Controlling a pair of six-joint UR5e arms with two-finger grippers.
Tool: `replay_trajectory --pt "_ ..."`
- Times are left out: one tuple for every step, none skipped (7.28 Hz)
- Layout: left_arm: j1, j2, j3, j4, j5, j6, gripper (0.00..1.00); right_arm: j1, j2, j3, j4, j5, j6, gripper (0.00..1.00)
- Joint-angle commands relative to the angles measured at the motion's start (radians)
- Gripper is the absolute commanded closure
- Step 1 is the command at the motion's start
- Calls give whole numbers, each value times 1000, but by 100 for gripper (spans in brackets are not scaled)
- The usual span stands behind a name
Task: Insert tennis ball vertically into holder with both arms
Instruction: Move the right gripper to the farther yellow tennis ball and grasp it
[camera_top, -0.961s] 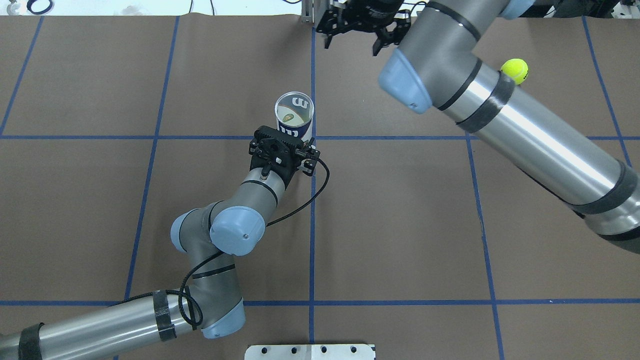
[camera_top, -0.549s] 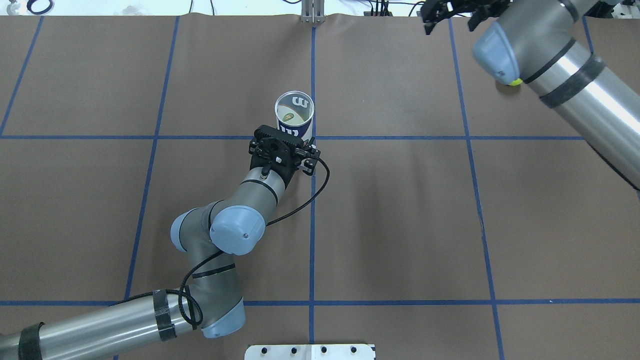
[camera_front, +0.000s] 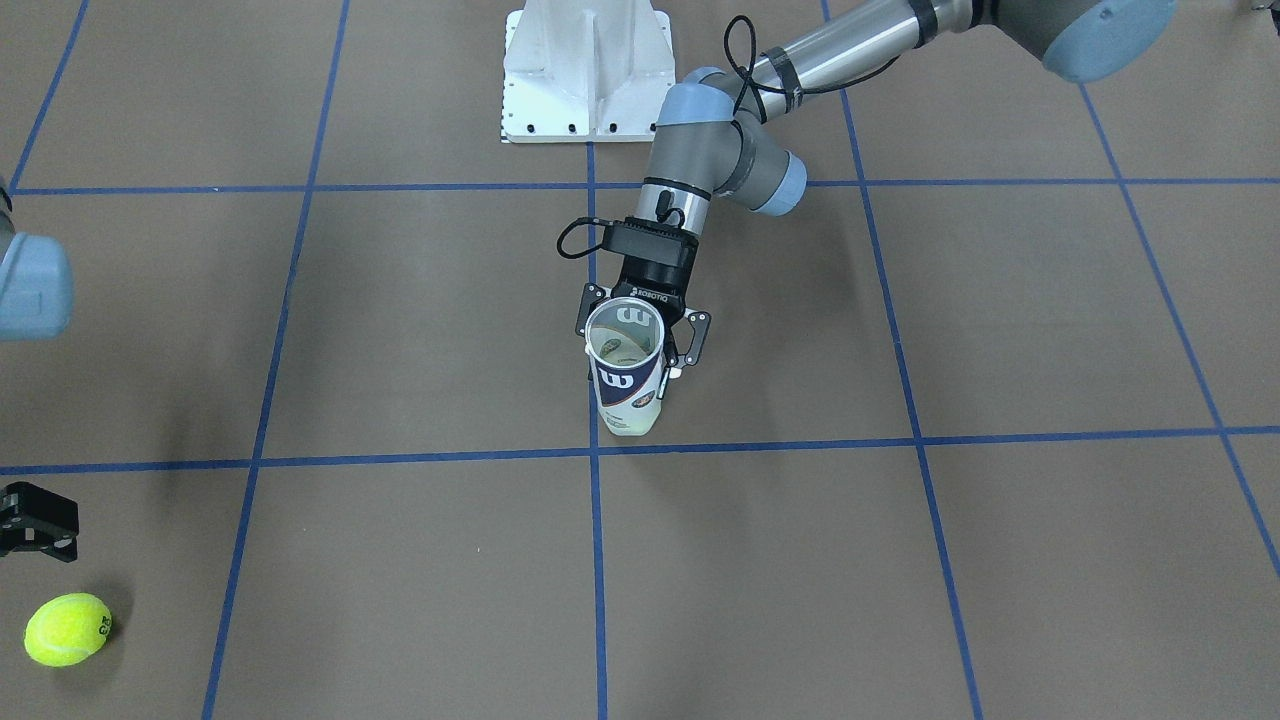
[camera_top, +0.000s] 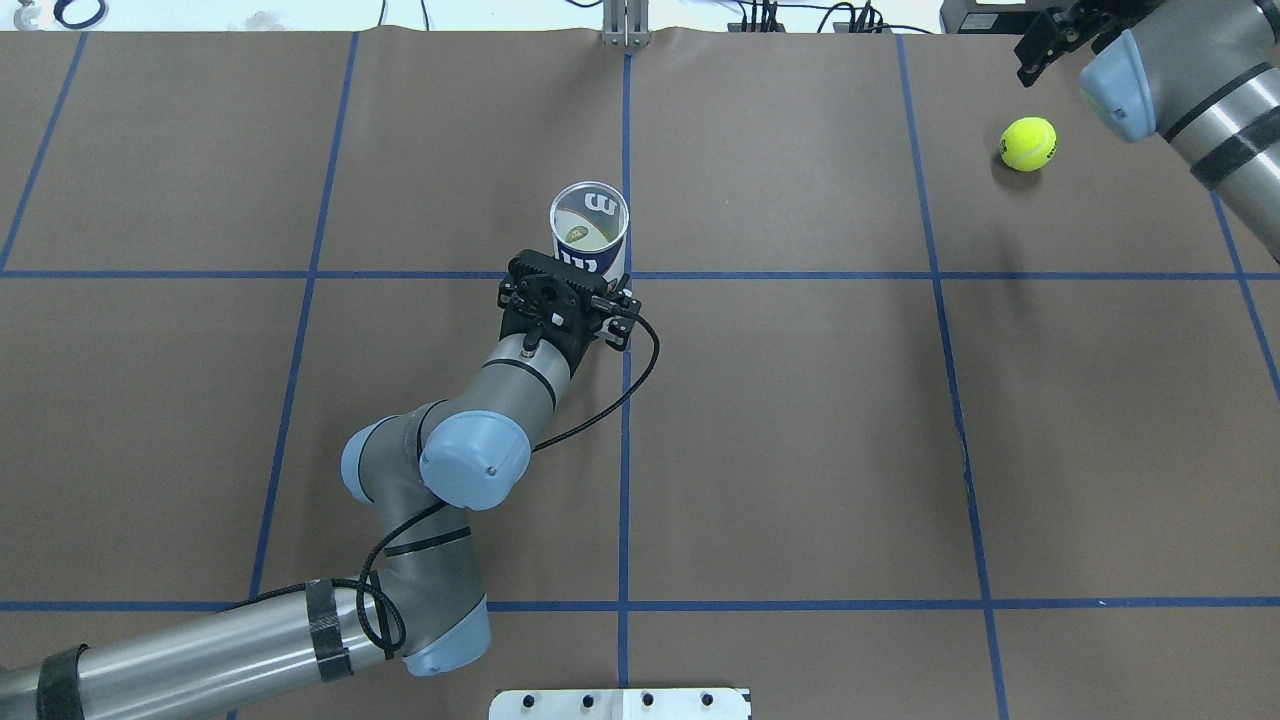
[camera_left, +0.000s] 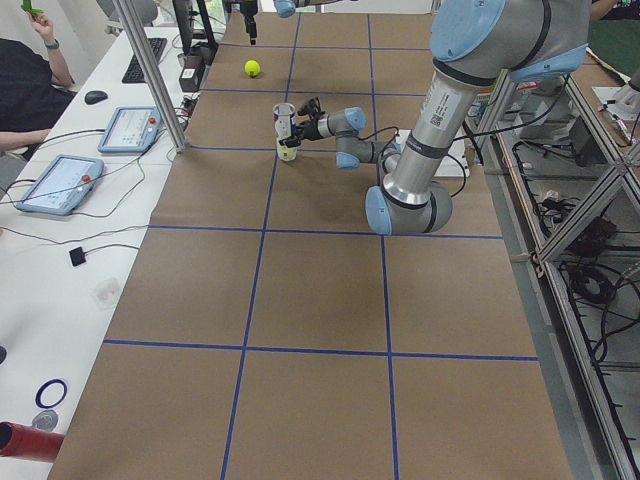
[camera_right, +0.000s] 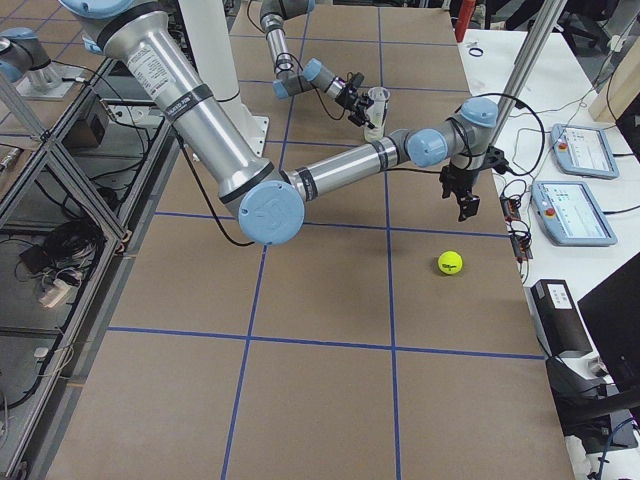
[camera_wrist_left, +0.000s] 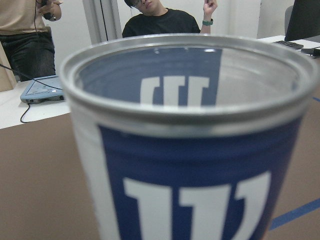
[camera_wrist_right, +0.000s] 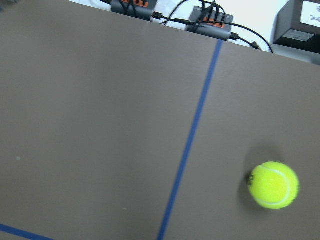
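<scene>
the tennis ball (camera_top: 1028, 144) sits loose on the brown table (camera_top: 800, 420), far right corner in the overhead view, touching neither arm. the right gripper (camera_top: 1045, 38) hangs above and just beyond it. from that claw the ball is at ~6 o'clock in the overhead view and ~5 o'clock in the front-facing view. in the right wrist cam the ball (camera_wrist_right: 273, 184) is low and right of centre, ~4 o'clock, just right of a blue tape line (camera_wrist_right: 190, 140). so the claw isn't centred over it yet. judgement: next move needs a short shift toward the robot plus a drop.

right claw state: the fingers are wide apart. only part of it shows at the frame edges and the wrist cam shows no fingers. it carries nothing, since the ball is on the table.

the holder (camera_top: 588, 232) stands upright mid-table w/ its long axis vertical and its open mouth up. it looks empty of balls, though a label shows at the bottom. the left gripper (camera_front: 642, 345) is clamped on it from the robot's side, one finger on each flank, and the can base rests on the table. the left wrist cam is filled by the can's rim and "w" logo.

from the ball, the holder lies at ~9 o'clock in the overhead view, well apart.

the right arm is far nearer the ball. the left is busy bracing the can, so the pick falls to the right. a ball has no long axis, so grasp angle matters little. the centring does matter, as a ball rolls if clipped off-centre.
</scene>
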Motion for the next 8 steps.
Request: replay_trajectory --pt "-6 -3 -2 1 0 1 18 -12 -21 -184 257 -53 -21 1" --pt "-6 -3 -2 1 0 1 18 -34 -18 -202 266 -85 -21 1" --pt "-6 -3 -2 -1 0 1 18 -70 -19 -221 290 -143 -15 1" --pt "-6 -3 -2 1 0 1 18 -83 -13 -264 325 -154 -12 1" --pt "-6 -3 -2 -1 0 -1 18 -89 -10 -280 333 -155 -12 1" --pt "-6 -3 -2 1 0 -1 18 -101 -10 -280 335 -157 -11 1" --pt "-6 -3 -2 1 0 1 18 -109 -10 -285 335 -160 -11 1" --pt "-6 -3 -2 1 0 1 18 -112 -3 -301 336 -172 -11 1"
